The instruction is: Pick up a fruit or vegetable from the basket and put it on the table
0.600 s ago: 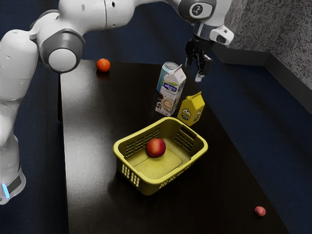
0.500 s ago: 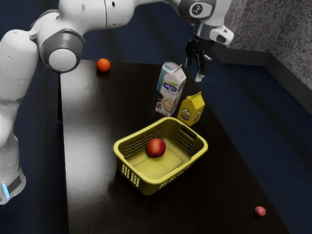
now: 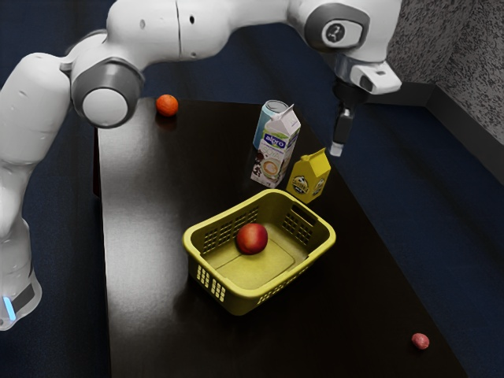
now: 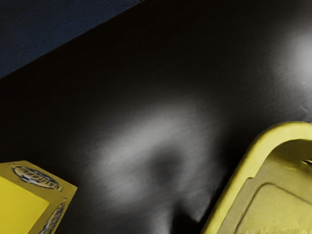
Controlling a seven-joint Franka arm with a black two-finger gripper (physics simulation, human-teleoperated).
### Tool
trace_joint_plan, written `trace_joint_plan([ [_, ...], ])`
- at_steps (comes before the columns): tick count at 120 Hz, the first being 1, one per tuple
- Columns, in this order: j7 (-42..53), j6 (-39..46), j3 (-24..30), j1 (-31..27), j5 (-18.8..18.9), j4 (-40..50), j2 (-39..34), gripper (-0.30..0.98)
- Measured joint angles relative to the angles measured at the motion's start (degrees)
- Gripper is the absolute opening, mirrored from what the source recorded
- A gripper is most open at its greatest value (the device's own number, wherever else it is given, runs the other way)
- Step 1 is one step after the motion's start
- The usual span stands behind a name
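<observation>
Glossy, brown-black table (image 3: 150,276), straight-edged, its top widening toward near side of exterior view. Broad pale sheen (image 3: 126,228) along table's side at exterior view's left, rest of top darker. Deep blue, carpet-like floor (image 3: 394,189) on both sides of table and beyond its far edge. Rough, speckled grey walls (image 3: 472,47) at exterior view's right, meeting in corner, with plain dark grey skirting (image 3: 480,130) along their foot. Wrist view: soft whitish glow on dark tabletop, blue floor past straight table edge

The table (image 3: 150,260) carries basket (image 3: 240,299), cartons (image 3: 309,177), can (image 3: 265,126), orange (image 3: 167,105), pink lump (image 3: 420,341)
</observation>
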State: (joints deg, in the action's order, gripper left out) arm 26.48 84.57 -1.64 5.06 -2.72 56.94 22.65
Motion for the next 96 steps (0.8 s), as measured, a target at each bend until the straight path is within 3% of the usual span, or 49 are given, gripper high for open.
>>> trace_joint_plan([
  [16, 8.50, -0.44, 4.72, 0.60, 2.30, 4.42, -4.47, 0.68],
  [57, 25.67, 9.42, 7.96, 1.26, 3.15, 40.11, -23.57, 0.69],
  [73, 31.00, 13.10, 8.04, 2.61, 2.98, 46.27, -26.25, 0.69],
  [96, 36.83, 17.17, 8.74, 0.07, 2.34, 51.22, -27.84, 0.69],
])
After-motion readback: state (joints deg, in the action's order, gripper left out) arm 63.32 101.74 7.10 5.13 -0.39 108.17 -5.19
